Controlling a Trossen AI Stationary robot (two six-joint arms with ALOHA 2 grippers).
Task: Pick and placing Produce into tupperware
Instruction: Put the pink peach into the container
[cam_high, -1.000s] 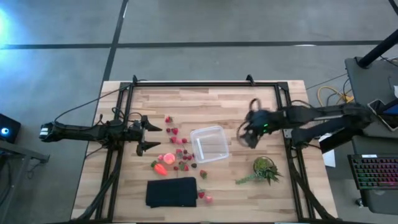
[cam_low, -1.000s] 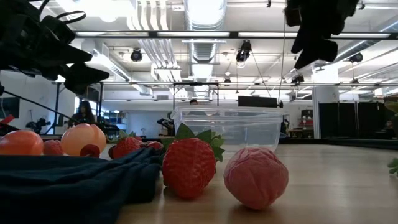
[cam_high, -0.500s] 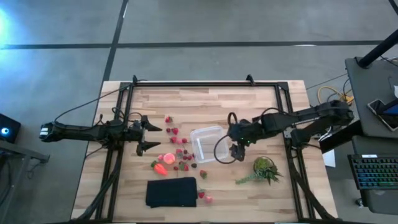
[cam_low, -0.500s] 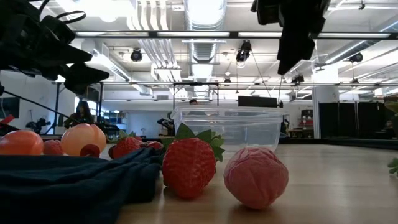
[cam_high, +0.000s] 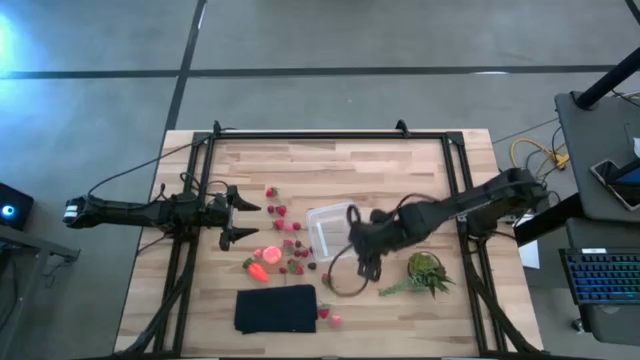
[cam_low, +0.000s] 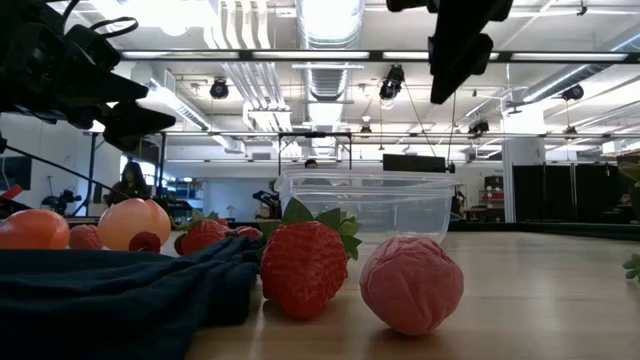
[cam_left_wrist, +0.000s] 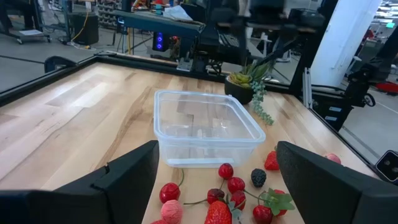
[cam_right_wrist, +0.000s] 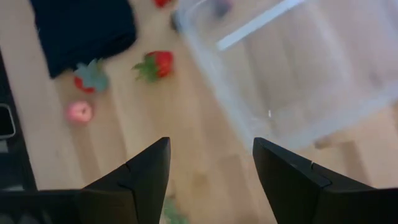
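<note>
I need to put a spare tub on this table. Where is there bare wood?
The far strip behind the tupperware is bare, as is the near right corner beyond the plant. Between the left gripper and the tupperware it is crowded with produce.

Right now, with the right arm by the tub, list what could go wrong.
1. The right gripper hangs, jaws open and empty, at the tub corner; going lower it could clip the rim and shove the tub.
2. The strawberries lie packed together, so a grab may scatter neighbours.
3. The plant sits close under the right arm and could get swept.
</note>
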